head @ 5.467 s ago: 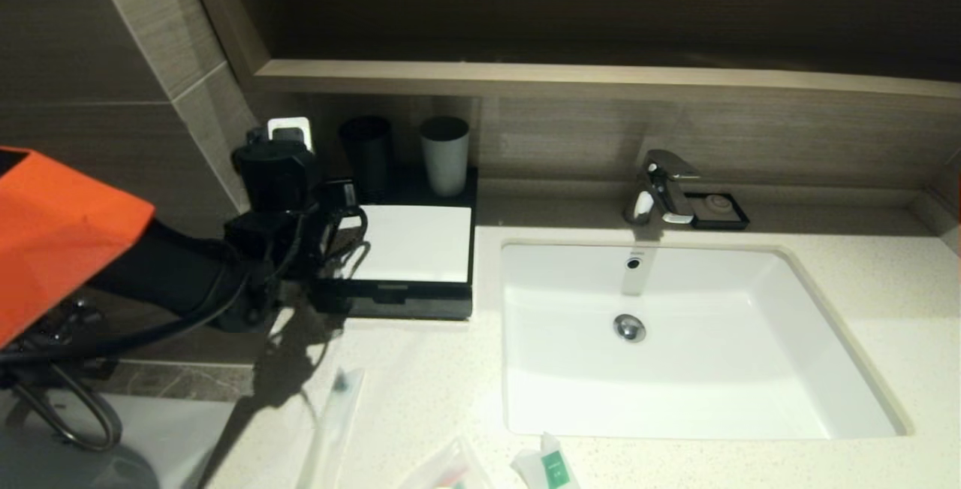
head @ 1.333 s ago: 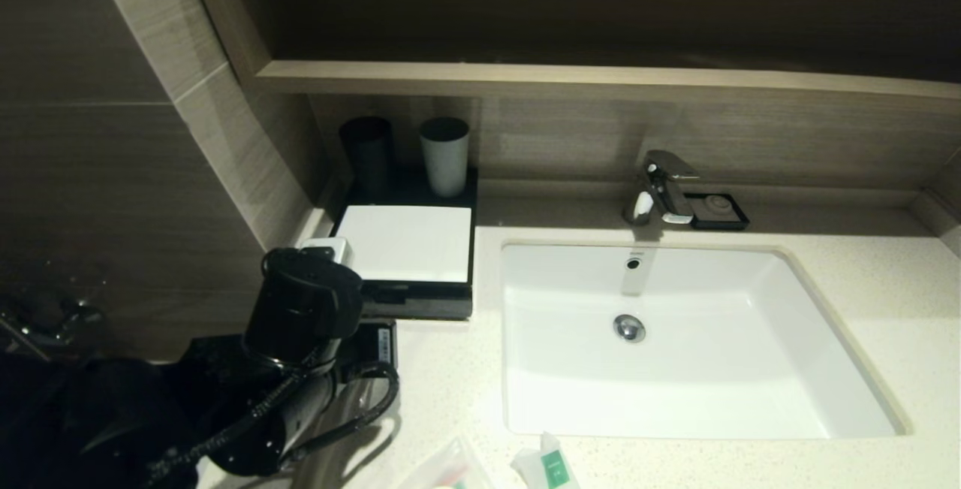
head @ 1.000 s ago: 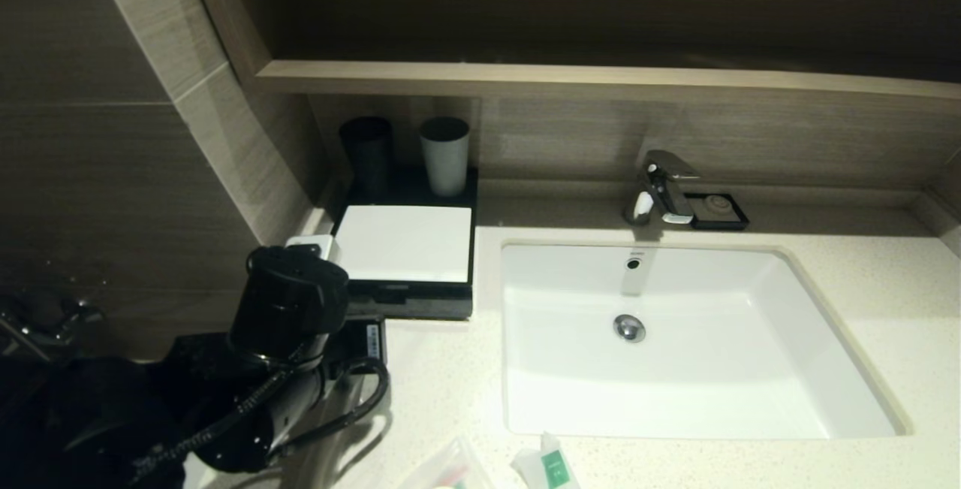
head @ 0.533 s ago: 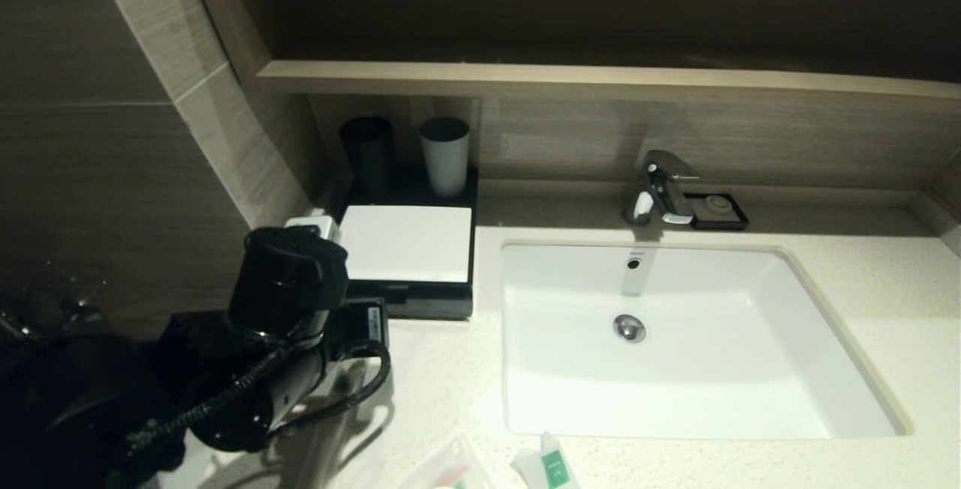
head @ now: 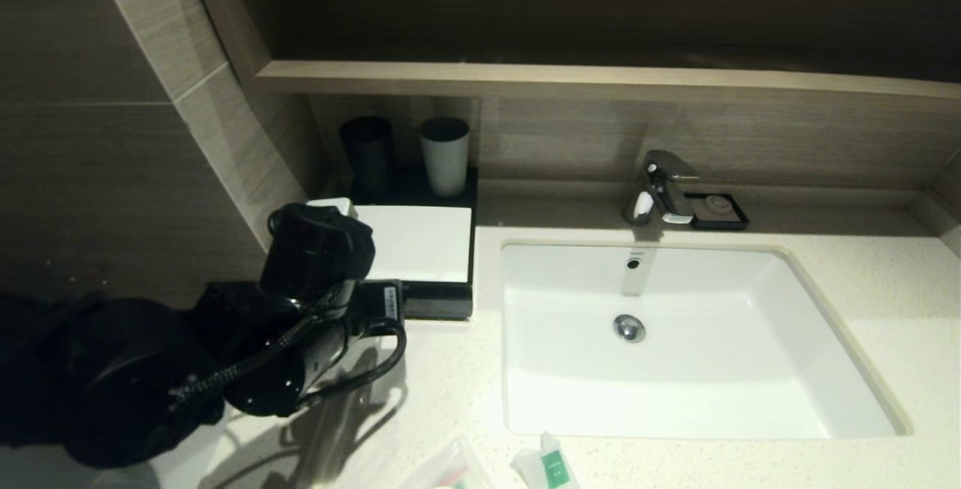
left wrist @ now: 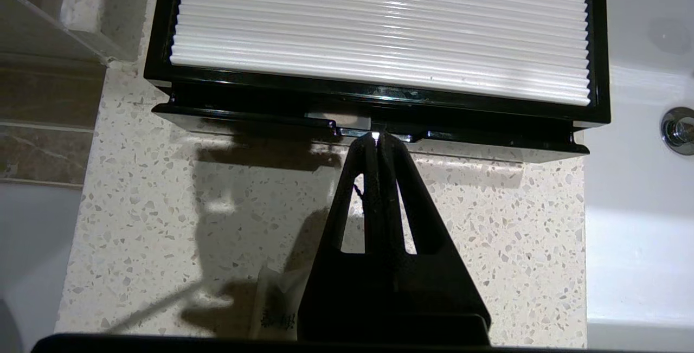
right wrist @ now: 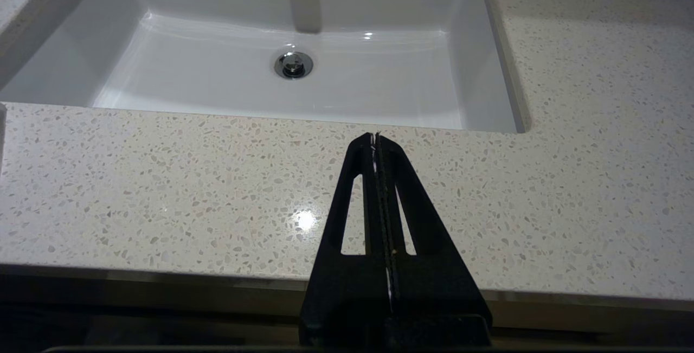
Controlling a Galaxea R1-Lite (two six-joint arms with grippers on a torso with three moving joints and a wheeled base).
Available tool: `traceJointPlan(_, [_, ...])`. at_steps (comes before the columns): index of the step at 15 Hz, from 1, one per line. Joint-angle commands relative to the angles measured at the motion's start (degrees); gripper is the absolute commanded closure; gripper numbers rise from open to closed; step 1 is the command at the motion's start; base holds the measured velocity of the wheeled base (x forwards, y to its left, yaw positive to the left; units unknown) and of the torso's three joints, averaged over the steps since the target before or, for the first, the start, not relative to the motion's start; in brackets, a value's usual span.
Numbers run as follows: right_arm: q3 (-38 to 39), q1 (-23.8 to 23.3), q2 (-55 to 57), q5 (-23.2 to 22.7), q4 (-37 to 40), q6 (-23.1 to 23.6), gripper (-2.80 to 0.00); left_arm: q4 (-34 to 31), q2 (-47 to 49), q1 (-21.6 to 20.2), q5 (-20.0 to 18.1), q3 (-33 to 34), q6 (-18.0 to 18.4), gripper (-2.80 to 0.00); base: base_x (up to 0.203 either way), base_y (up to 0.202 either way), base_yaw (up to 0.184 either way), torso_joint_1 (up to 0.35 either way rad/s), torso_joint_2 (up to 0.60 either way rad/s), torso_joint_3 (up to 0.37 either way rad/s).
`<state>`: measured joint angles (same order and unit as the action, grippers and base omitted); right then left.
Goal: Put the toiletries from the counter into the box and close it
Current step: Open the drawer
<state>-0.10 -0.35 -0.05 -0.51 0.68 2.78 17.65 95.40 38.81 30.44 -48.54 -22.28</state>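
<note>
Two packets, a clear pouch [head: 443, 470] and a white sachet [head: 546, 465], lie on the speckled counter [head: 450, 376] at its near edge, before the basin [head: 676, 339]. The box [head: 420, 249] sits left of the basin, under a wooden ledge [head: 601, 79]. The left gripper [left wrist: 377, 139], fingers pressed together, points at the box's drawer front. The right gripper [right wrist: 375, 139], also closed, hangs over the counter's near edge.

black box [left wrist: 374, 98] with white ribbed top, drawer slightly open, on speckled counter [left wrist: 488, 223]
</note>
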Motion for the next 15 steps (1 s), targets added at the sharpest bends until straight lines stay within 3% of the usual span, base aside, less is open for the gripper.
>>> traceJointPlan(1, [0.0, 0.0, 0.0, 0.0, 0.0, 0.0, 0.0, -1.5, 1.7, 0.0, 0.6, -2.3, -1.4, 0.0, 0.0, 0.0, 0.0, 0.0, 0.0, 0.0])
traceJointPlan(6, [0.0, 0.0, 0.0, 0.0, 0.0, 0.0, 0.0, -6.4, 5.1, 0.1, 1.5, -7.0, -6.3, 0.0, 0.0, 0.0, 0.0, 0.0, 0.0, 0.0])
traceJointPlan(8, [0.0, 0.0, 0.0, 0.0, 0.0, 0.0, 0.0, -6.5, 6.2, 0.2, 3.2, -7.5, -7.0, 0.0, 0.0, 0.0, 0.0, 0.0, 0.0, 0.0])
traceJointPlan(15, [0.0, 0.0, 0.0, 0.0, 0.0, 0.0, 0.0, -6.5, 7.9, 0.1, 3.2, -7.9, -9.5, 0.0, 0.0, 0.0, 0.0, 0.0, 0.0, 0.0])
